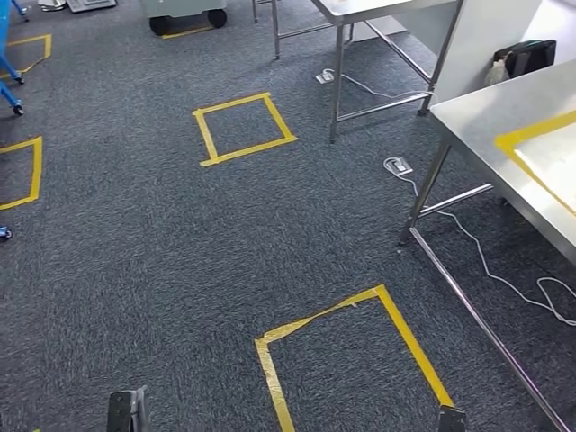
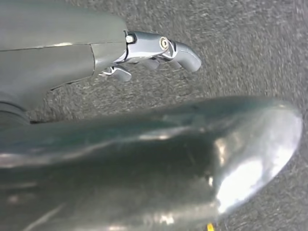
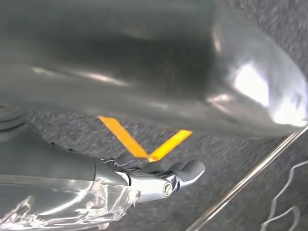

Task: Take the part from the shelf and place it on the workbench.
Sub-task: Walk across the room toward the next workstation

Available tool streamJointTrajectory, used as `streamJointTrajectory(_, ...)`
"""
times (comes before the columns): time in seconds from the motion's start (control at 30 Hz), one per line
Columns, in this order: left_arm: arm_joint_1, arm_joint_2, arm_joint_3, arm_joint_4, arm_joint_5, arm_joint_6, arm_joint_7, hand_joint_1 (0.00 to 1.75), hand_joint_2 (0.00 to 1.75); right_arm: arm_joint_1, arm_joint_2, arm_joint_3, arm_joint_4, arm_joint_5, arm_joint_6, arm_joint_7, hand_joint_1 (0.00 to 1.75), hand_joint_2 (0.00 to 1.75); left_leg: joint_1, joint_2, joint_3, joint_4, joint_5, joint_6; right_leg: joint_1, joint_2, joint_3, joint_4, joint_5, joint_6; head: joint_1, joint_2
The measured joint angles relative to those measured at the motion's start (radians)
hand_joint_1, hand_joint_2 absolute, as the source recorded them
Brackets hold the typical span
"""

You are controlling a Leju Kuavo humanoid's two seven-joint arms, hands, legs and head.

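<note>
The steel workbench (image 1: 470,128) stands at the right, with a yellow taped outline (image 1: 522,142) on its top. My left hand (image 1: 126,412) hangs low at the bottom edge over the grey carpet. In the left wrist view its fingers (image 2: 161,47) stretch out straight above the carpet with nothing in them. My right hand (image 1: 452,419) hangs low beside the workbench's floor rail. In the right wrist view its fingers (image 3: 181,173) also lie out straight and hold nothing.
Yellow tape squares mark the carpet, one close in front (image 1: 353,351) and one further off (image 1: 243,128). A second steel table (image 1: 381,11) stands behind. White cables (image 1: 502,279) and a floor socket (image 1: 398,166) lie under the workbench. Blue frame feet (image 1: 9,90) stand at the left.
</note>
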Motion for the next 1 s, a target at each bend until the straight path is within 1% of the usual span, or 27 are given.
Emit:
streamJointTrajectory(0.03, -0.002, -0.002, 0.000, -0.001, -0.004, 0.008, 0.000, 0.00, 0.00, -0.002, 0.000, 0.001, 0.000, 0.012, -0.008, 0.000, 0.00, 0.00, -0.005, 0.017, 0.026, -0.042, 0.002, 0.008, 0.002, -0.011, 0.001, 0.000, -0.001, 0.004, 0.001, 0.000)
streamJointTrajectory(0.07, -0.003, -0.003, 0.000, -0.002, -0.008, 0.016, 0.000, 0.00, 0.00, -0.004, 0.000, 0.002, 0.000, 0.023, -0.019, 0.000, 0.00, 0.00, -0.010, 0.023, 0.037, -0.062, -0.002, 0.015, 0.004, -0.021, 0.002, 0.000, -0.002, 0.008, 0.002, 0.000)
streamJointTrajectory(0.1, -0.003, -0.004, 0.000, -0.002, -0.012, 0.024, 0.001, 0.00, 0.00, -0.008, 0.001, 0.003, 0.001, 0.033, -0.030, 0.000, 0.00, 0.00, -0.012, 0.014, 0.035, -0.068, -0.002, 0.021, 0.004, -0.032, 0.004, 0.000, -0.002, 0.013, 0.003, 0.000)
streamJointTrajectory(0.13, -0.002, -0.005, 0.000, -0.002, -0.015, 0.031, 0.001, 0.00, 0.00, -0.012, 0.001, 0.004, 0.002, 0.043, -0.041, 0.000, 0.00, 0.00, -0.009, 0.004, 0.034, -0.072, -0.001, 0.027, 0.004, -0.032, 0.005, 0.002, -0.006, 0.018, 0.003, 0.000)
streamJointTrajectory(0.17, -0.001, -0.007, 0.000, -0.002, -0.019, 0.038, 0.001, 0.00, 0.00, -0.015, 0.001, 0.007, 0.003, 0.053, -0.053, 0.000, 0.00, 0.00, -0.007, -0.007, 0.033, -0.075, 0.002, 0.033, 0.002, -0.016, 0.000, 0.013, -0.016, 0.022, 0.003, 0.000)
streamJointTrajectory(0.2, -0.002, -0.009, 0.000, -0.003, -0.022, 0.043, 0.001, 0.00, 0.00, -0.017, 0.001, 0.010, 0.004, 0.063, -0.065, 0.000, 0.00, 0.00, -0.003, -0.017, 0.032, -0.078, 0.005, 0.038, 0.001, 0.011, -0.014, 0.042, -0.036, 0.026, 0.004, 0.000)
streamJointTrajectory(0.27, -0.005, -0.014, 0.000, -0.003, -0.030, 0.056, 0.001, 0.00, 0.00, -0.016, 0.001, 0.015, 0.010, 0.081, -0.086, 0.000, 0.00, 0.00, 0.000, -0.042, 0.029, -0.080, 0.010, 0.045, -0.003, 0.071, -0.072, 0.170, -0.100, 0.032, 0.008, 0.000)
streamJointTrajectory(0.3, -0.006, -0.017, -0.001, -0.004, -0.035, 0.062, 0.000, 0.00, 0.00, -0.014, 0.001, 0.017, 0.014, 0.087, -0.092, 0.000, 0.00, 0.00, 0.000, -0.055, 0.027, -0.080, 0.011, 0.047, -0.004, 0.084, -0.108, 0.244, -0.127, 0.035, 0.008, 0.000)
streamJointTrajectory(0.33, -0.006, -0.019, -0.001, -0.004, -0.040, 0.068, 0.000, 0.00, 0.00, -0.012, 0.000, 0.019, 0.017, 0.091, -0.096, 0.000, 0.00, 0.00, 0.001, -0.069, 0.025, -0.080, 0.013, 0.048, -0.005, 0.089, -0.135, 0.296, -0.141, 0.037, 0.008, 0.000)
streamJointTrajectory(0.37, -0.004, -0.021, -0.001, -0.004, -0.043, 0.073, -0.001, 0.00, 0.00, -0.011, 0.000, 0.020, 0.019, 0.093, -0.097, 0.000, 0.00, 0.00, 0.001, -0.083, 0.025, -0.079, 0.014, 0.047, -0.005, 0.091, -0.145, 0.310, -0.133, 0.039, 0.008, 0.000)
streamJointTrajectory(0.4, -0.003, -0.022, -0.001, -0.004, -0.045, 0.076, -0.001, 0.00, 0.00, -0.011, 0.000, 0.022, 0.020, 0.095, -0.098, 0.000, 0.00, 0.00, 0.002, -0.098, 0.025, -0.078, 0.016, 0.045, -0.007, 0.094, -0.135, 0.280, -0.105, 0.040, 0.008, 0.000)
streamJointTrajectory(0.43, -0.002, -0.023, -0.001, -0.004, -0.045, 0.078, -0.001, 0.00, 0.00, -0.012, 0.000, 0.023, 0.021, 0.096, -0.098, 0.000, 0.00, 0.00, 0.003, -0.112, 0.024, -0.076, 0.017, 0.043, -0.010, 0.103, -0.108, 0.218, -0.064, 0.042, 0.008, 0.000)
streamJointTrajectory(0.47, -0.002, -0.024, -0.001, -0.004, -0.045, 0.079, -0.001, 0.00, 0.00, -0.012, 0.000, 0.025, 0.022, 0.097, -0.098, 0.000, 0.00, 0.00, 0.004, -0.127, 0.022, -0.072, 0.018, 0.040, -0.015, 0.127, -0.075, 0.145, -0.030, 0.045, 0.008, 0.000)
streamJointTrajectory(0.5, -0.004, -0.025, -0.001, -0.004, -0.045, 0.080, -0.001, 0.00, 0.00, -0.012, 0.000, 0.026, 0.024, 0.099, -0.098, 0.000, 0.00, 0.00, 0.005, -0.141, 0.017, -0.065, 0.019, 0.035, -0.020, 0.153, -0.048, 0.081, -0.007, 0.046, 0.008, 0.000)
streamJointTrajectory(0.53, -0.005, -0.026, -0.001, -0.004, -0.045, 0.081, -0.001, 0.00, 0.00, -0.012, 0.000, 0.027, 0.026, 0.099, -0.098, 0.000, 0.00, 0.00, 0.006, -0.153, 0.010, -0.060, 0.021, 0.030, -0.023, 0.174, -0.032, 0.043, 0.003, 0.045, 0.008, 0.000)
streamJointTrajectory(0.57, -0.005, -0.026, -0.001, -0.004, -0.045, 0.081, -0.001, 0.00, 0.00, -0.013, 0.000, 0.027, 0.028, 0.100, -0.099, 0.000, 0.00, 0.00, 0.007, -0.164, 0.001, -0.056, 0.025, 0.023, -0.024, 0.186, -0.026, 0.030, 0.001, 0.043, 0.008, 0.000)
streamJointTrajectory(0.63, 0.000, -0.026, -0.002, -0.004, -0.045, 0.082, -0.001, 0.00, 0.00, -0.013, 0.000, 0.027, 0.029, 0.100, -0.100, 0.000, 0.00, 0.00, 0.011, -0.180, -0.014, -0.055, 0.034, 0.010, -0.021, 0.169, -0.029, 0.031, 0.006, 0.029, 0.007, 0.000)
streamJointTrajectory(0.67, 0.004, -0.026, -0.002, -0.004, -0.045, 0.082, -0.001, 0.00, 0.00, -0.014, 0.000, 0.028, 0.029, 0.100, -0.101, 0.000, 0.00, 0.00, 0.011, -0.166, -0.021, -0.048, 0.029, 0.004, -0.021, 0.157, -0.030, 0.031, 0.010, 0.022, 0.005, 0.000)
streamJointTrajectory(0.7, 0.005, -0.027, -0.002, -0.004, -0.045, 0.083, -0.001, 0.00, 0.00, -0.014, 0.000, 0.028, 0.029, 0.101, -0.101, 0.000, 0.00, 0.00, 0.010, -0.141, -0.033, -0.027, 0.014, -0.001, -0.021, 0.144, -0.032, 0.029, 0.015, 0.016, 0.002, 0.000)
streamJointTrajectory(0.73, 0.004, -0.027, -0.002, -0.004, -0.045, 0.083, -0.001, 0.00, 0.00, -0.014, -0.001, 0.028, 0.029, 0.101, -0.101, 0.000, 0.00, 0.00, 0.010, -0.110, -0.053, 0.016, -0.015, -0.005, -0.021, 0.128, -0.033, 0.027, 0.018, 0.011, -0.001, 0.000)
streamJointTrajectory(0.77, 0.003, -0.028, -0.002, -0.004, -0.045, 0.083, -0.001, 0.00, 0.00, -0.012, -0.001, 0.028, 0.029, 0.101, -0.101, 0.000, 0.00, 0.00, 0.009, -0.080, -0.081, 0.079, -0.051, -0.009, -0.019, 0.113, -0.035, 0.027, 0.019, 0.009, -0.004, 0.000)
streamJointTrajectory(0.8, 0.001, -0.029, -0.002, -0.004, -0.045, 0.083, -0.001, 0.00, 0.00, -0.011, -0.002, 0.028, 0.029, 0.101, -0.101, 0.000, 0.00, 0.00, 0.011, -0.067, -0.112, 0.152, -0.086, -0.012, -0.017, 0.095, -0.037, 0.027, 0.020, 0.008, -0.006, 0.000)
streamJointTrajectory(0.83, 0.001, -0.030, -0.002, -0.004, -0.045, 0.083, -0.002, 0.00, 0.00, -0.009, -0.002, 0.028, 0.029, 0.101, -0.100, 0.000, 0.00, 0.00, 0.013, -0.062, -0.137, 0.213, -0.109, -0.014, -0.017, 0.078, -0.038, 0.027, 0.020, 0.008, -0.005, 0.000)
streamJointTrajectory(0.87, 0.002, -0.030, -0.002, -0.004, -0.045, 0.083, -0.002, 0.00, 0.00, -0.009, -0.003, 0.027, 0.029, 0.101, -0.099, 0.000, 0.00, 0.00, 0.015, -0.060, -0.147, 0.243, -0.114, -0.016, -0.017, 0.062, -0.039, 0.027, 0.020, 0.008, -0.006, 0.000)
streamJointTrajectory(0.9, 0.004, -0.030, -0.002, -0.004, -0.045, 0.083, -0.003, 0.00, 0.00, -0.010, -0.003, 0.027, 0.029, 0.101, -0.098, 0.000, 0.00, 0.00, 0.017, -0.058, -0.136, 0.232, -0.100, -0.016, -0.017, 0.047, -0.039, 0.027, 0.020, 0.009, -0.006, 0.000)
streamJointTrajectory(0.93, 0.005, -0.030, -0.002, -0.004, -0.045, 0.083, -0.003, 0.00, 0.00, -0.011, -0.003, 0.027, 0.029, 0.102, -0.097, 0.000, 0.00, 0.00, 0.018, -0.052, -0.107, 0.183, -0.071, -0.016, -0.017, 0.034, -0.039, 0.027, 0.019, 0.010, -0.006, 0.000)
streamJointTrajectory(1.0, 0.005, -0.031, -0.002, -0.004, -0.044, 0.083, -0.004, 0.00, 0.00, -0.012, -0.004, 0.028, 0.029, 0.103, -0.096, 0.000, 0.00, 0.00, 0.013, -0.003, -0.031, 0.046, -0.018, -0.014, -0.013, 0.012, -0.037, 0.028, 0.015, 0.016, -0.007, 0.000)
